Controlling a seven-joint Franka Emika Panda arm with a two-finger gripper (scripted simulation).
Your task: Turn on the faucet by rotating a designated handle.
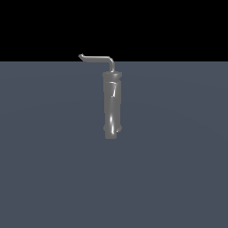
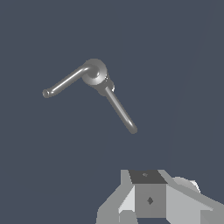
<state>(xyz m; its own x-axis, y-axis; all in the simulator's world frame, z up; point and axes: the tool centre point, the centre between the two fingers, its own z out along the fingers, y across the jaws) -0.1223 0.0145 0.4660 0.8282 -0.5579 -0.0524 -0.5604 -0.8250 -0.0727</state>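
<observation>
the faucet (image 1: 112, 104) is seen upright at the exterior frame's centre, long axis vertical. the handle (image 1: 95, 58) is extended horizontally from its top toward the frame's left. the gripper (image 2: 148, 197) is cropped in the wrist view; finger spread cannot be determined.

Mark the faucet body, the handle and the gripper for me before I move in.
faucet (image 1: 111, 104): exterior view, middle of the upright cylinder.
handle (image 1: 95, 57): exterior view, horizontal arm of the bent rod on top.
gripper (image 2: 151, 201): wrist view, its grey body at the picture's edge.
</observation>
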